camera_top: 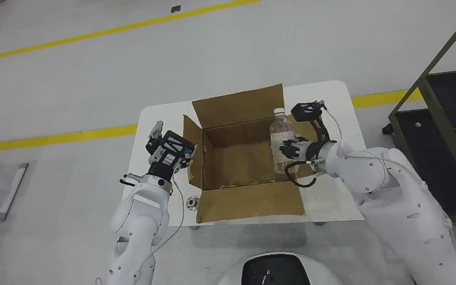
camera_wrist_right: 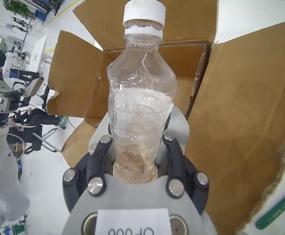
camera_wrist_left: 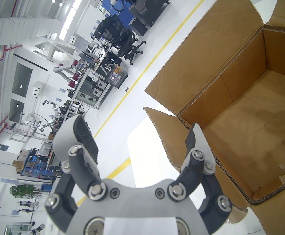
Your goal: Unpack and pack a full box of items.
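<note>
Cardboard box (camera_top: 235,162) on white table (camera_top: 167,120), grey floor (camera_top: 107,71)

Brown box (camera_top: 239,107); clear bottle (camera_top: 281,141), white cap (camera_wrist_right: 144,11); white table (camera_top: 165,117).

My left arm (camera_top: 139,221) and right arm (camera_top: 388,174) were smooth white shells, rounded at each joint. My left gripper (camera_wrist_left: 138,131) had a pale grey metal palm plate, black linkage bars and silver round-headed screws (camera_wrist_left: 96,191). Its fingers (camera_wrist_left: 85,138) were grey-backed with ribbed black pads. My right gripper (camera_wrist_right: 138,124) was built the same and carried a white printed label (camera_wrist_right: 133,221) on its plate. A black cable (camera_top: 305,183) looped at my right wrist.
</note>
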Action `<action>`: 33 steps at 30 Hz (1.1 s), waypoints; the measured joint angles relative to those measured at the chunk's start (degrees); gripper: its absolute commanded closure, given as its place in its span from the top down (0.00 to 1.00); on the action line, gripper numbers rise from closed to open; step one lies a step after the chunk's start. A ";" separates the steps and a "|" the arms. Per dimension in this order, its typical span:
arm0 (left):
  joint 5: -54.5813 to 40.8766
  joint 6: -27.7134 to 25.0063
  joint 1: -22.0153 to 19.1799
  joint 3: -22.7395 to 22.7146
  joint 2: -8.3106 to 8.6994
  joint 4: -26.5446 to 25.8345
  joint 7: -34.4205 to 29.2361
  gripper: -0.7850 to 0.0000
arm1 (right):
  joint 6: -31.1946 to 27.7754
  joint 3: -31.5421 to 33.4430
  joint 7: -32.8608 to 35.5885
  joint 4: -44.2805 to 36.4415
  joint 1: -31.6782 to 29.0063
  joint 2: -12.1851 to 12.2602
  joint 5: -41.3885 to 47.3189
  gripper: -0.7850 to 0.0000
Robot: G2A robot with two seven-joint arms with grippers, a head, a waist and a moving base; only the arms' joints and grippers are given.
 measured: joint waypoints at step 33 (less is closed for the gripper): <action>0.00 0.00 0.00 0.00 0.00 0.00 0.00 1.00 | -2.61 -24.73 -14.50 40.86 22.32 -11.21 18.73 0.00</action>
